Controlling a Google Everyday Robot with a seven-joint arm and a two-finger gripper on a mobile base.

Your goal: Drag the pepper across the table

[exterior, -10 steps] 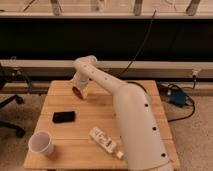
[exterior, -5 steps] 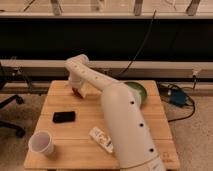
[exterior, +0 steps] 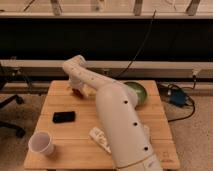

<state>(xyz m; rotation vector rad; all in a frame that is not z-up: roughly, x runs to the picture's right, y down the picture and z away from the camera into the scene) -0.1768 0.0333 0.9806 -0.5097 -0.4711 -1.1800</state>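
Reaching over the far-left part of the table [exterior: 70, 136], the gripper [exterior: 76, 89] sat right at the red pepper [exterior: 77, 93], its hold impossible to tell, so dragging looked due, needing a low, steady sweep across the planks.

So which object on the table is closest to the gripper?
The small red pepper, right at the gripper near the table's far edge; the black phone, white cup, white bottle and green bowl lie farther off.
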